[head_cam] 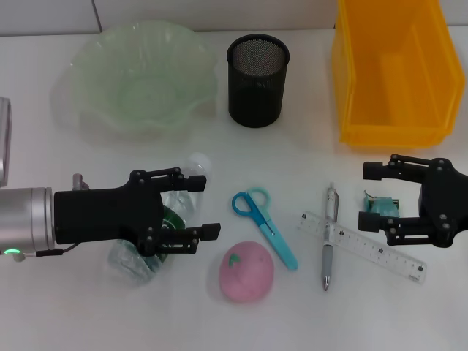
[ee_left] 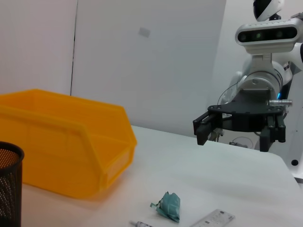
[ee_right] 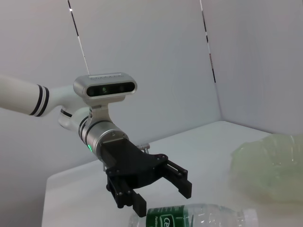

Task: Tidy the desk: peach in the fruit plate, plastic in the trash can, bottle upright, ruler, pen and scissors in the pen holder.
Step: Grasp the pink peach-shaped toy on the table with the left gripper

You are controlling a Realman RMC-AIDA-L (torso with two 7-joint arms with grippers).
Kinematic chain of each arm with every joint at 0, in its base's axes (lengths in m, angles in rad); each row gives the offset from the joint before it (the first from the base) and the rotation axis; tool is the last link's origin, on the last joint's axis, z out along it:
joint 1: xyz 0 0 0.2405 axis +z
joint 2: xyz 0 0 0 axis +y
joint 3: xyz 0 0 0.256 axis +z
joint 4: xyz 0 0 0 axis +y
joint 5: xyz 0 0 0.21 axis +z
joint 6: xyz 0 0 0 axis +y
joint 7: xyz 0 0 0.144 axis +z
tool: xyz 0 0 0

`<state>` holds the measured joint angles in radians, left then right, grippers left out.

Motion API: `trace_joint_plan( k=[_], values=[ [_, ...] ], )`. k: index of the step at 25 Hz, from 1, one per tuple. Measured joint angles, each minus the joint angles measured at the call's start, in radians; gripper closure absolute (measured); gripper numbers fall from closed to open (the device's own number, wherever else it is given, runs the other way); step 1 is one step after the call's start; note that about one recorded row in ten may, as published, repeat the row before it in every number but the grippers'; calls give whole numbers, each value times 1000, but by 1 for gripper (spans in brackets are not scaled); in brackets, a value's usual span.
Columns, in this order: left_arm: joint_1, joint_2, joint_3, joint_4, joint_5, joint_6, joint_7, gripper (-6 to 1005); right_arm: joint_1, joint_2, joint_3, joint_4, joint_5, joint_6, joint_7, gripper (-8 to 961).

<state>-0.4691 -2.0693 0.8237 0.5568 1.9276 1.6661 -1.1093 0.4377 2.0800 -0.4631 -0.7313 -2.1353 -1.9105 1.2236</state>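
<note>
- The peach [head_cam: 247, 272] is lying nearest of all, in the middle of the table [head_cam: 44, 314], and being round it is likely to roll if a finger nudges it rather than closing squarely on it.
- The left gripper [head_cam: 202, 207] is hanging over the bottle [head_cam: 164, 230] on the near left, with its fingers spread apart and nothing held. The bottle is lying on its side and looks crumpled and clear, so it may be slipping or spinning out when squeezed.
- The ruler [head_cam: 362, 246] and pen [head_cam: 328, 238] are lying crossed at the near right, the pen over the ruler. Lifting one is likely to drag the other along.
- The scissors [head_cam: 265, 225] are lying flat just left of the pen, thin and hard to get fingers under.
- The right gripper [head_cam: 370, 195] is hovering on the right with its fingers spread. The plastic scrap [head_cam: 381, 207] is sitting between them on the table, light enough to be pushed away instead of pinched.
- At the far side, the fruit plate [head_cam: 139, 80] is standing on the left, the pen holder [head_cam: 257, 80] in the middle and the trash can [head_cam: 391, 69] on the right, none of them holding anything that I can see. The tall mesh holder could be tipping if a long item is dropped in at a slant.
- Counting: one of each thing, two grippers.
</note>
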Motion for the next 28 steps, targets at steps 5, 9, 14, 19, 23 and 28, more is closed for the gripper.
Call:
trace_joint_plan(
  k=[5, 9, 14, 19, 23, 28],
  values=[
    [3, 0, -7, 0, -4, -1, 4, 205, -4, 0, 1, 1, 0, -3, 1, 119],
    [3, -1, -29, -1, -13, -3, 4, 205, -9, 0, 2, 0, 0, -4, 2, 119],
    [2, -5, -37, -4, -55, -5, -2, 204, -11, 0, 3, 2, 0, -4, 2, 119],
    [3, -4, -32, -4, -66, -5, 5, 207, -11, 0, 3, -2, 0, -8, 2, 120],
    [5, -2, -29, -6, -64, -3, 17, 209, -9, 0, 3, -16, 0, -13, 15, 120],
    [-1, -8, 66, -10, -75, 39, 24, 211, -13, -1, 3, -23, 0, -22, 19, 120]
  ],
)
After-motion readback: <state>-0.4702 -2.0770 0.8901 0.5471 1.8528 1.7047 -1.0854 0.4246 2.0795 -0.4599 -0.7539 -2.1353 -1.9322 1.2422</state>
